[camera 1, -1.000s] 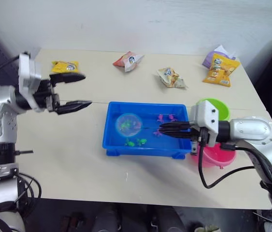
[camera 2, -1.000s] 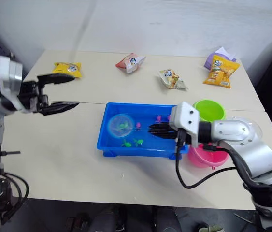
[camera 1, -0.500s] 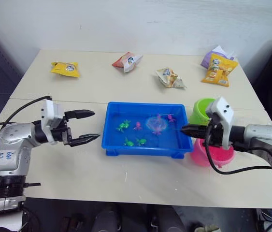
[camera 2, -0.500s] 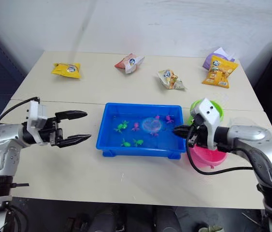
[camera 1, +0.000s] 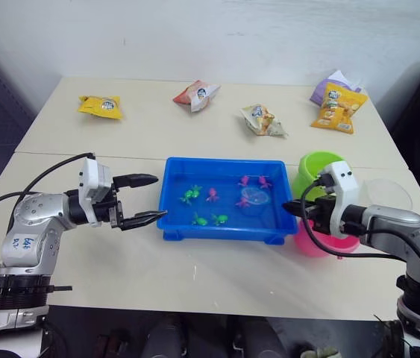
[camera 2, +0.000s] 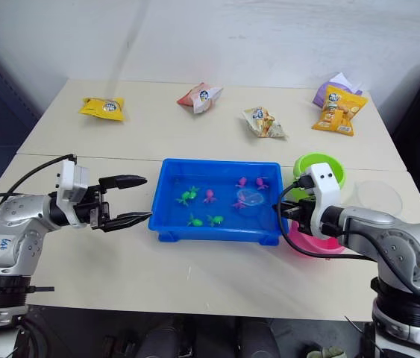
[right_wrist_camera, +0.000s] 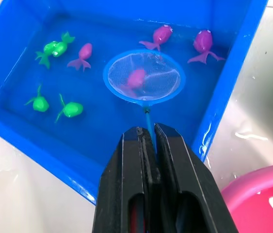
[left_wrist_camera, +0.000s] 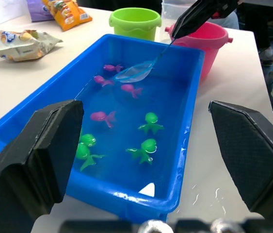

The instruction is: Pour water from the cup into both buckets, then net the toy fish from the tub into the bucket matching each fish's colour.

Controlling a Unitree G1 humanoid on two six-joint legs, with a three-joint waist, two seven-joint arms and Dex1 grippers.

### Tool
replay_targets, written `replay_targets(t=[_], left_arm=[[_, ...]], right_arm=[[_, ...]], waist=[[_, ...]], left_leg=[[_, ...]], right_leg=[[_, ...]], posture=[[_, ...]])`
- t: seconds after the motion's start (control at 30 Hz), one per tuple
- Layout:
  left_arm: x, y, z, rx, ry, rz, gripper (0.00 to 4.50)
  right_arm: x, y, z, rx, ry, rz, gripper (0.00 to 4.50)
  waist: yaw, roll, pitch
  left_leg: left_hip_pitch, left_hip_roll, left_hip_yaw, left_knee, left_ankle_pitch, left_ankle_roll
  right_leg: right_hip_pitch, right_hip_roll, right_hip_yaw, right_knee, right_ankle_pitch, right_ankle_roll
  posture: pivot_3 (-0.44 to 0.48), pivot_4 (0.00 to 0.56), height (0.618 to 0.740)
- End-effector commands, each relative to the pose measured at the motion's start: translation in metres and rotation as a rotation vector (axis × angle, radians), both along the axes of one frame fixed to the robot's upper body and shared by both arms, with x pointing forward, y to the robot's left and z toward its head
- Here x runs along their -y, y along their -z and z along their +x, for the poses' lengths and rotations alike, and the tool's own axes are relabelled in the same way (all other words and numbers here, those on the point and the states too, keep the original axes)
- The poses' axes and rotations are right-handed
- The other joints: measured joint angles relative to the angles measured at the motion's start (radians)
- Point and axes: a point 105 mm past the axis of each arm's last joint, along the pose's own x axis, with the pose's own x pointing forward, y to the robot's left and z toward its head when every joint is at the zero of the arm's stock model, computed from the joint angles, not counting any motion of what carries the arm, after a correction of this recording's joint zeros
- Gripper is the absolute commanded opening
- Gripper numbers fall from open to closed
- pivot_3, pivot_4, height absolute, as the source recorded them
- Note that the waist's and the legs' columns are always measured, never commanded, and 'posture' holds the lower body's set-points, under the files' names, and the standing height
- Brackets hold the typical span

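I am clamping the right gripper (right_wrist_camera: pixel 148 141) jaws on the blue-rimmed hand net (right_wrist_camera: pixel 143 76), hoop over a pink plastic fish (right_wrist_camera: pixel 136 77) in the bright blue rectangular tub (camera 1: pixel 221 233) near the table's front edge; lifting level would leave it behind. Left gripper (camera 1: pixel 146 198) jaws are standing apart.

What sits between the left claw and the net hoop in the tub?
In the left eye view, between the left claw and the net come the tub wall, then green fish and a pink fish.

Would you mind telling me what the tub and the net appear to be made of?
The tub looks like glossy moulded blue plastic, judging by highlights along its rim. The net seems to have a blue plastic hoop with fine white mesh: a pink fish shows through it.
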Motion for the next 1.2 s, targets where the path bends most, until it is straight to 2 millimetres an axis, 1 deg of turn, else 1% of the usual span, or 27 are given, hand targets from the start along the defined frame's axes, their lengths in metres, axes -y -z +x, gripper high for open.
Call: replay_targets(t=[0.03,0.3,0.67,0.83,1.2], left_arm=[[0.007,-0.011,-0.001,0.047,0.031,0.0,4.46],[0.01,-0.011,-0.001,0.048,0.037,-0.007,4.46],[0.012,-0.011,0.001,0.052,0.037,-0.01,4.46],[0.012,-0.011,0.002,0.054,0.035,-0.015,4.46],[0.012,-0.01,0.004,0.053,0.032,-0.019,4.46]], right_arm=[[0.002,-0.004,0.003,0.002,0.052,-0.027,0.0],[-0.003,-0.006,0.014,0.009,0.105,-0.071,0.0],[-0.006,0.0,0.019,-0.008,0.137,-0.104,0.0],[-0.005,-0.01,0.025,0.069,0.173,-0.146,0.0],[-0.008,-0.016,0.029,0.218,0.102,-0.315,0.0]], waist=[[0.001,0.0,0.0],[-0.001,0.0,0.0],[0.0,0.0,0.0],[0.0,0.0,0.0],[0.0,0.0,0.0]], left_leg=[[0.0,0.0,0.0,0.0,0.0,0.0],[0.0,0.0,0.0,0.0,0.0,0.0],[-0.001,0.0,0.0,-0.001,0.0,0.0],[-0.001,0.0,0.001,-0.001,0.0,0.0],[-0.001,0.0,0.001,-0.001,0.0,0.0]], right_leg=[[0.0,0.0,0.0,0.0,0.0,0.0],[0.0,0.0,0.0,0.0,0.0,0.0],[-0.001,0.0,0.0,0.0,0.0,0.0],[-0.001,0.0,0.0,0.0,0.0,0.0],[-0.001,0.0,0.0,-0.001,0.0,0.0]], posture=[[0.0,0.15,0.738],[0.0,0.15,0.738],[0.0,0.15,0.738],[0.0,0.15,0.738],[0.0,0.15,0.738]])
